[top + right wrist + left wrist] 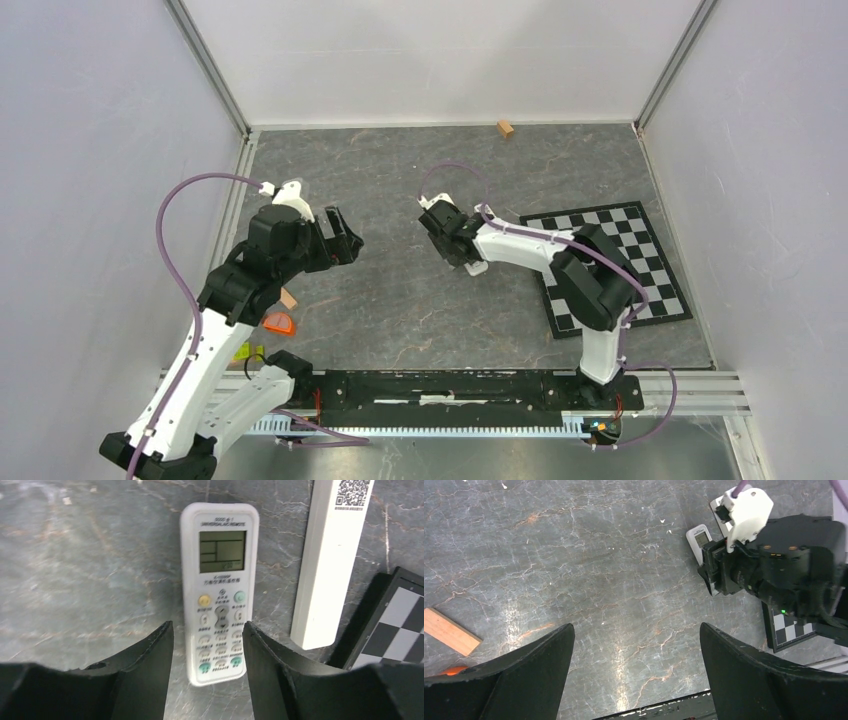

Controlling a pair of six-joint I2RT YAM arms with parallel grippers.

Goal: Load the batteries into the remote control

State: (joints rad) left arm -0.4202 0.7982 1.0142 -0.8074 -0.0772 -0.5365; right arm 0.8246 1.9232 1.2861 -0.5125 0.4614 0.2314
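The remote control point(325, 565) lies back up, a long slim white bar with a QR label, beside the checkerboard. Left of it lies a shorter, wider white remote with a display window point(219, 590). My right gripper point(207, 635) hovers over that wider remote's lower end, jaws open on either side of it and nothing held. My left gripper point(636, 630) stands wide open over bare table, well to the left of both remotes point(699, 537). In the top view the left gripper point(345, 240) and right gripper point(445, 232) face each other mid-table. The batteries are out of view.
A black-and-white checkerboard point(610, 265) lies at the right, its corner close to the slim remote. A wooden block point(449, 632) and an orange piece point(280, 323) sit near the left arm. Another small wooden block point(506, 128) is by the back wall. White walls enclose the table.
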